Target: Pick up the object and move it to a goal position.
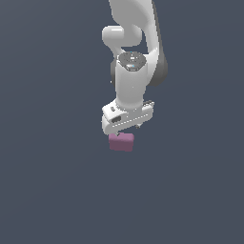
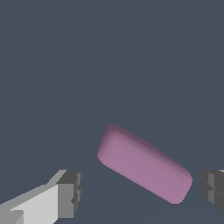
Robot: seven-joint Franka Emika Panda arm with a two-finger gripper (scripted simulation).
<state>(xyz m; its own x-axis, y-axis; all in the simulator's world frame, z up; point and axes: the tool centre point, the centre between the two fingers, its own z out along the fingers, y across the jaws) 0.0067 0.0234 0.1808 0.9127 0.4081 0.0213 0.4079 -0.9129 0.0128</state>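
The object is a small mauve-pink rounded block [image 1: 121, 142] lying on the dark grey surface, directly below the white hand. In the wrist view the block [image 2: 144, 165] lies at a slant between my two grey fingertips [image 2: 70, 192], one on each side. There is a wide gap between the block and one fingertip and a narrow gap at the other. My gripper [image 1: 123, 130] is open and low over the block, touching it on neither side. In the exterior view both fingertips show just below the hand.
The plain dark grey surface [image 1: 47, 190] spreads in all directions. The white arm [image 1: 131, 62] rises above the hand. No goal marker or other object shows.
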